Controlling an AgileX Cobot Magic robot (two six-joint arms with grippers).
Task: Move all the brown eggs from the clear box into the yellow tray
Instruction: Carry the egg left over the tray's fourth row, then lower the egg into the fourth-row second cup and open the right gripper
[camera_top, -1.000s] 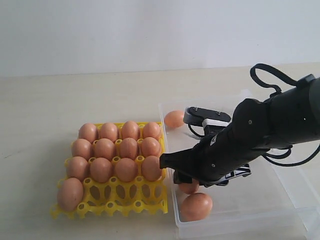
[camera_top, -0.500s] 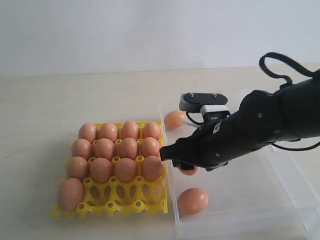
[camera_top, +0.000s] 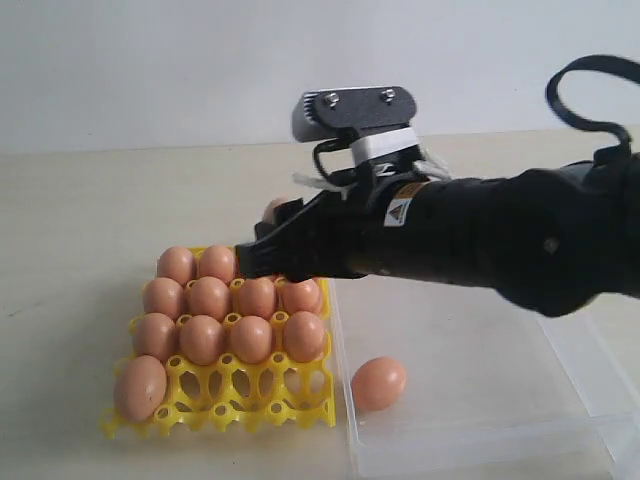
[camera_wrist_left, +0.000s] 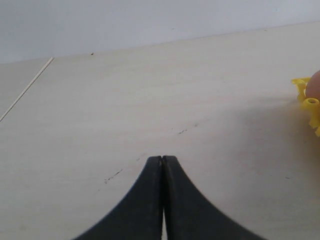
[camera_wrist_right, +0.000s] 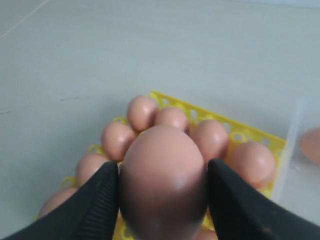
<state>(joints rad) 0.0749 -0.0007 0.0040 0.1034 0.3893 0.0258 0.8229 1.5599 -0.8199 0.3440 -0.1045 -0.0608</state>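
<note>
Currently the right gripper (camera_wrist_right: 164, 197) pinches one egg (camera_wrist_right: 162, 175) across its girth, a finger (camera_wrist_right: 95, 200) on each side, with the long axis running along the fingers. Directly beneath it lies the tray (camera_top: 225, 415), with seated eggs (camera_top: 208, 297) under the fingertips. Three empty cups (camera_top: 262, 383) sit in one edge row, below the gripper and off to one side.

Procedure, as judged:
1. Carry the egg over the nearest empty cup, clear of the seated eggs.
2. Tilt the wrist down so the egg enters end first.
3. Lower straight. Release only when the shell rests in the cup.
4. Spread the fingers just enough to clear, since neighbours stand close.

Do not tighten the pinch.

Farther back, behind the gripper, the box (camera_top: 480, 455) holds a loose egg (camera_top: 378, 383). A second egg (camera_wrist_right: 311, 145) shows past the box wall in the right wrist view.

The right arm (camera_top: 500, 245) reaches nearly level across the box, wrist over the tray. The left gripper (camera_wrist_left: 162, 162) hangs well apart over bare table (camera_wrist_left: 150, 90), fingers pressed together, empty.
</note>
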